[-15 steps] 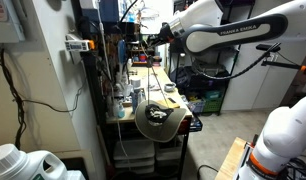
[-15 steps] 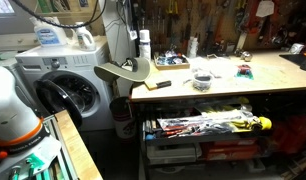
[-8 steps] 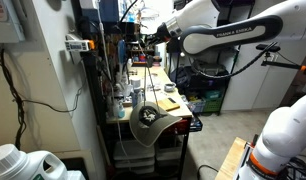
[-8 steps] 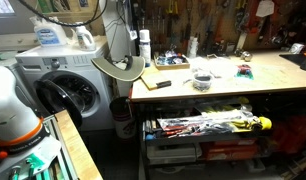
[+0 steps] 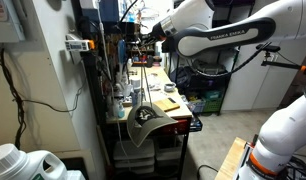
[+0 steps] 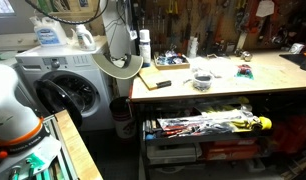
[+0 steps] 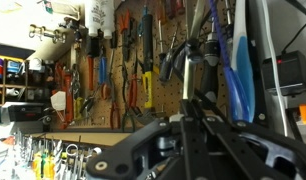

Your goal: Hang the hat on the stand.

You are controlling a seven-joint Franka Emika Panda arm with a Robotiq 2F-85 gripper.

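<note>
Wrist view faces a pegboard (image 7: 103, 80) hung with hand tools, with dark gripper parts across the bottom. In both exterior views the hat (image 5: 148, 122) hangs steeply tilted at the end of the desk (image 6: 223, 85), its dark inside turned outward, just beside a washing machine (image 6: 63, 85) in the second. The gripper (image 5: 151, 33) hangs high above the desk, well apart from the hat, holding the thin cord that the hat hangs from. It stands almost fully closed.
</note>
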